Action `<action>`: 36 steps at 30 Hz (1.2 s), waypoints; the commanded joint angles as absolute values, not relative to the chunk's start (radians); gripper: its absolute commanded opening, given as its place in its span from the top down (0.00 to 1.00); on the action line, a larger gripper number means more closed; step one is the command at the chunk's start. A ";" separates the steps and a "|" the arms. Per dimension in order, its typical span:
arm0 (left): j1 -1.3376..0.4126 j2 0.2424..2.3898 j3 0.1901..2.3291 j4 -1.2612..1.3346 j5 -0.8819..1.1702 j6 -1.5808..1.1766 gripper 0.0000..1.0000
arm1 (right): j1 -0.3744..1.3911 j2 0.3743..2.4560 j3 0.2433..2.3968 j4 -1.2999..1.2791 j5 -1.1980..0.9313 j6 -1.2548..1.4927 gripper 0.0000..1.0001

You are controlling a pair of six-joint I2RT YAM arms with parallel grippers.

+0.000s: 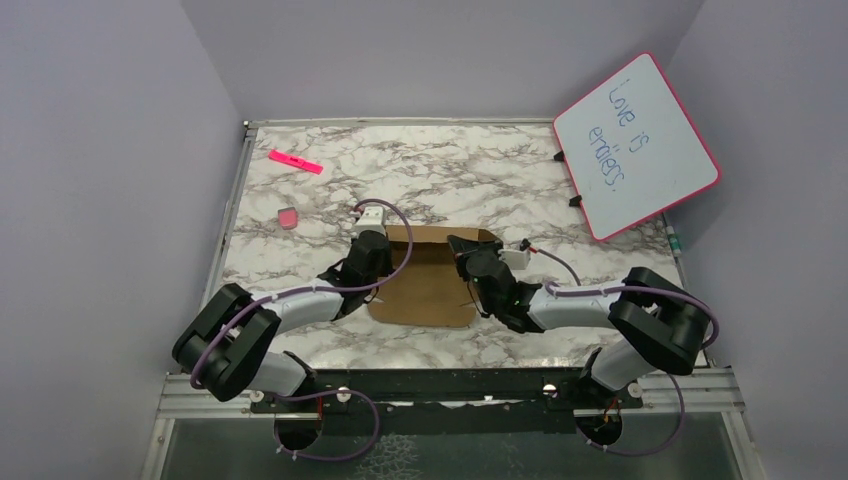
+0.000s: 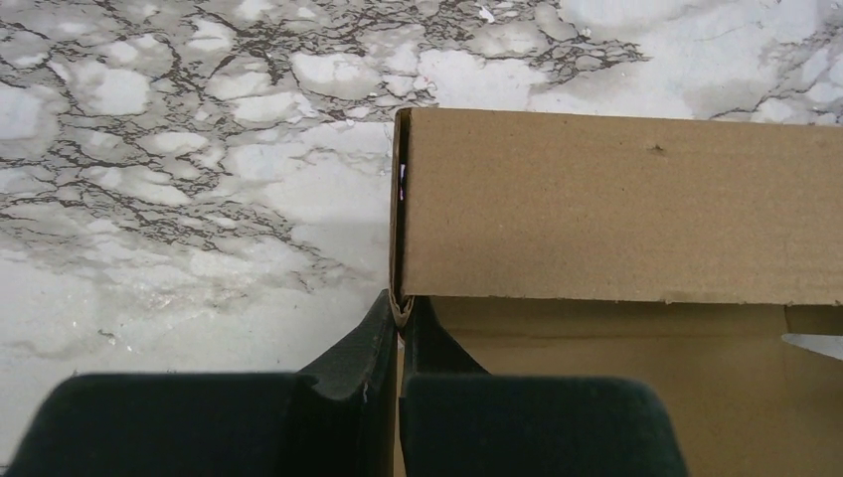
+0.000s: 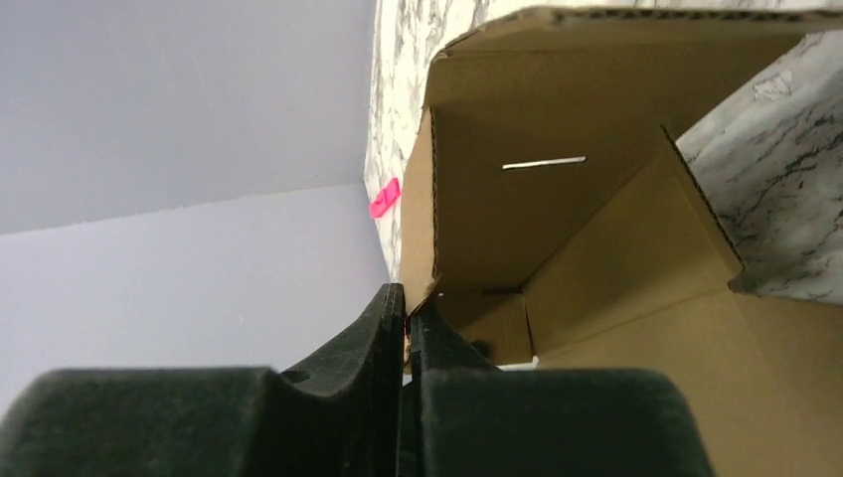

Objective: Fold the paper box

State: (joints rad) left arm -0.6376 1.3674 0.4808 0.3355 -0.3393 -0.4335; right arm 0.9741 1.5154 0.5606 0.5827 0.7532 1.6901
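Lying at the far left of the marble table [image 1: 520, 170], a pink marker [image 1: 296, 161] sat close to the back edge, and a small pink eraser [image 1: 287, 217] lay nearer the arms, well apart from it. Just right of these, the left gripper [image 2: 401, 316] was pinched tight on the box [image 1: 430, 285], its fingers [image 2: 370, 343] clamping the thin upper edge of the left wall near the far corner. The box rested at the middle of the table between both arms. It was partly folded, with its brown base flat on the marble and its far wall standing upright. On its right side, the right gripper [image 3: 408, 310] was closed narrowly on the edge of another raised wall, cardboard showing between the fingertips. Its wrist view looked into the brown interior, where a thin slot was cut in one panel and a flap stood tilted. Farther right, a pink-framed whiteboard [image 1: 635, 145] with handwriting leaned in the back corner.
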 commanded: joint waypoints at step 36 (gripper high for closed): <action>-0.707 1.663 0.584 0.611 -0.891 -0.651 0.83 | 0.986 1.520 0.523 0.526 0.594 1.850 0.95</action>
State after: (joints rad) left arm -0.7116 1.6283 0.5518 0.5816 -0.7944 -0.6010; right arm 0.9756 1.5242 0.5320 0.5705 0.6350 1.8416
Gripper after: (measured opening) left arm 0.210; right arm 0.059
